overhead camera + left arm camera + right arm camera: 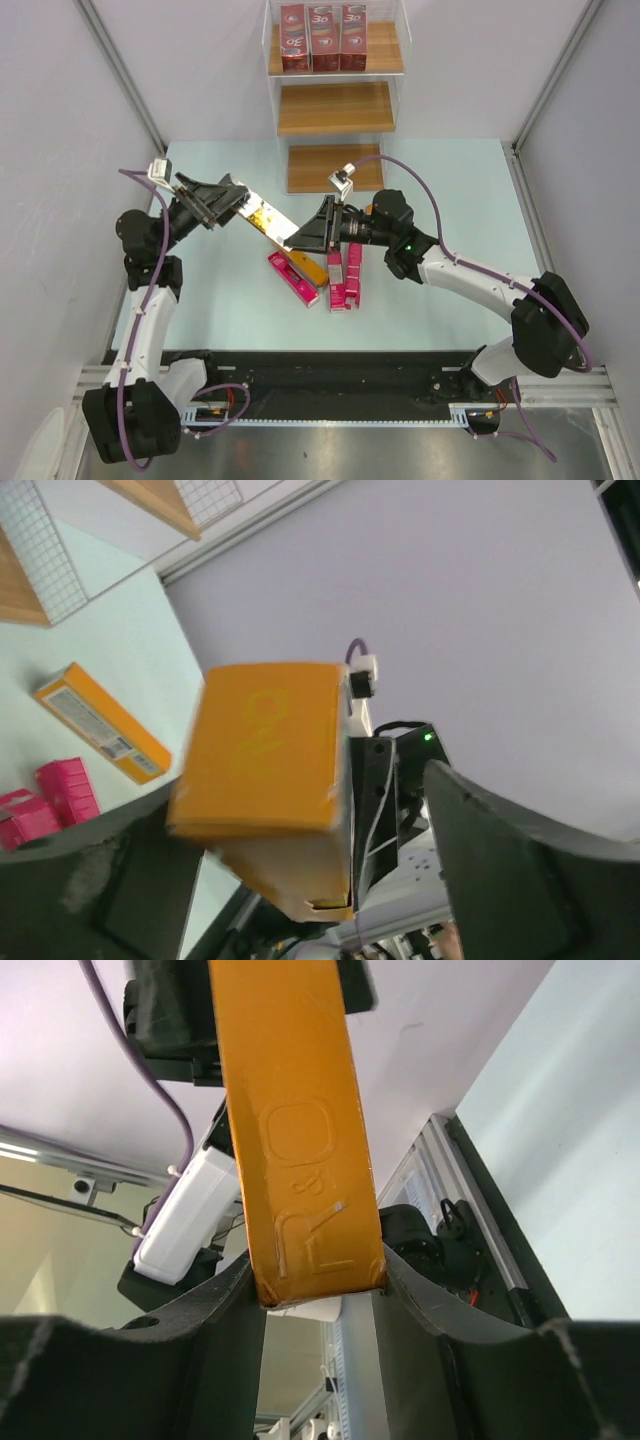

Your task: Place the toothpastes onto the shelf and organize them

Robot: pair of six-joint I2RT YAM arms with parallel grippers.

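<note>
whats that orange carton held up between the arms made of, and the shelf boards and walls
The orange carton looks like thin printed cardboard with a slight sheen. It has embossed lettering and a folded end flap. The shelf boards look like light wood or wood-look laminate, matte with faint grain. The shelf walls seem to be white wire mesh.

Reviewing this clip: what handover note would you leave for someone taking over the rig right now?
Left claw: open around one end of the orange carton, mid-air.
Right claw: shut on its other end.
Done: three dark red cartons stand on the shelf's top tier. Lower tiers bare.
To do: shelve this carton, then the pink cartons and second orange carton lying on the table.
</note>
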